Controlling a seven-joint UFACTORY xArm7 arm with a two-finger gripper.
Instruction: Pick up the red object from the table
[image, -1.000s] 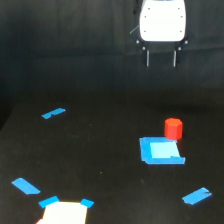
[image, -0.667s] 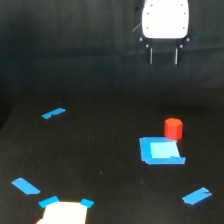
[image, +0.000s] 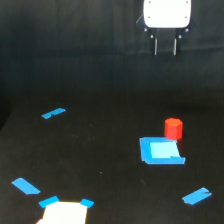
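The red object (image: 173, 128) is a small upright red-orange cylinder standing on the black table (image: 100, 165), just behind the light blue square patch (image: 160, 150). My gripper (image: 165, 47) hangs high above it at the top of the exterior view, under a white housing (image: 167, 13). Its two thin fingers (image: 156, 46) point down with an empty gap between them, so it is open. It is well clear of the red object and slightly to the exterior view's left of it.
Blue tape pieces lie scattered on the table: one at mid left (image: 53, 113), one at lower left (image: 26, 186), one at lower right (image: 196, 195). A white patch with blue corners (image: 64, 212) sits at the bottom edge.
The gripper has risen a little and shifted slightly towards the exterior view's right. The red object has not moved.
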